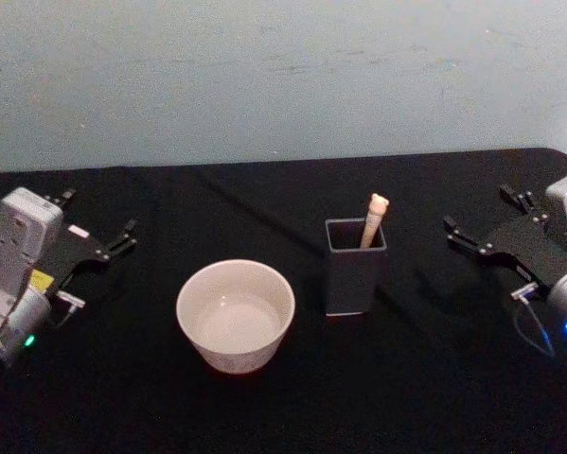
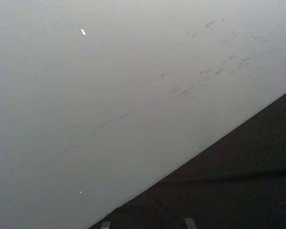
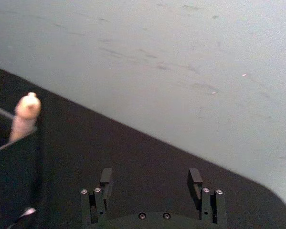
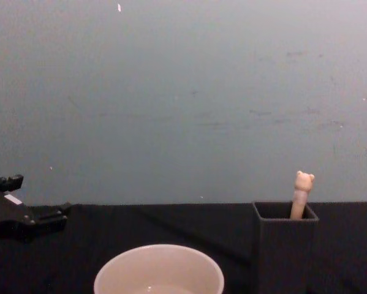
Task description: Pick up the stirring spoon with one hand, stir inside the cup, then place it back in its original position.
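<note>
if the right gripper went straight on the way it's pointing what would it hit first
Nothing close: the right gripper, fingers open, aims over the table toward the wall; the holder with the stirring spoon sits off to one side. Depth is unclear.

We saw the cup (image 1: pixel 235 312) as smooth, glazed ceramic by its look, off-white with a soft gloss on its rim and inner wall. Under the cup lay a black cloth (image 1: pixel 292 416), matt and faintly creased. Just right of the cup stood the holder (image 1: pixel 355 279), dark grey, matt and smooth-walled, seemingly plastic. In it stood the stirring spoon (image 1: pixel 373 216), whose cream handle looked smooth and dull; plastic or ceramic, we could not tell. Behind the cup, the wall (image 1: pixel 264 76) was pale matt paint marked with scuffs and streaks. Well left of the cup, the left gripper (image 1: pixel 98 214) had matt black fingers and a smooth light grey housing. Well right of the cup, the right gripper (image 1: pixel 476 210) looked the same, with small shiny metal screws (image 3: pixel 97 190) at its finger bases.
</note>
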{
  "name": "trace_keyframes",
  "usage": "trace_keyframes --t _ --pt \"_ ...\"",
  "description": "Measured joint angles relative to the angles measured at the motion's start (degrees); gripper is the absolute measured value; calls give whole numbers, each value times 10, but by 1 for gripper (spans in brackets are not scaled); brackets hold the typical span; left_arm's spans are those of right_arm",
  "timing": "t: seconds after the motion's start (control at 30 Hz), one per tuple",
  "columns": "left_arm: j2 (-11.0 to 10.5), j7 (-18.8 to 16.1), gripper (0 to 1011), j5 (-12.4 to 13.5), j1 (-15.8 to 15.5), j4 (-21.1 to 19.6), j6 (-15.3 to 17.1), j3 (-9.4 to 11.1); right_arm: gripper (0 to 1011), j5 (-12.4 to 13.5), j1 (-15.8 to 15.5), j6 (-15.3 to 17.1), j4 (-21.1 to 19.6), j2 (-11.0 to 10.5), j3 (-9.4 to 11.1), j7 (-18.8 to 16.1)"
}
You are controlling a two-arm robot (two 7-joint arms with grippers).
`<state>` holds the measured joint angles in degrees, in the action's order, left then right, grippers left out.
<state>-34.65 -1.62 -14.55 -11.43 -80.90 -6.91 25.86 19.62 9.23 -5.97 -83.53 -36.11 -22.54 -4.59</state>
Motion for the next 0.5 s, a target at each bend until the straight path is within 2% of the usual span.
trace_keyframes --t 0.2,0.3,0.5 --pt "0 0 1001 0 0 0 0 0 1000 50 -29 15 -35 -30 19 -70" --pt "0 0 1001 0 0 0 0 0 1000 81 -54 18 -64 -49 31 -114" --pt "0 0 1001 0 0 0 0 0 1000 114 -76 19 -96 -56 44 -159"
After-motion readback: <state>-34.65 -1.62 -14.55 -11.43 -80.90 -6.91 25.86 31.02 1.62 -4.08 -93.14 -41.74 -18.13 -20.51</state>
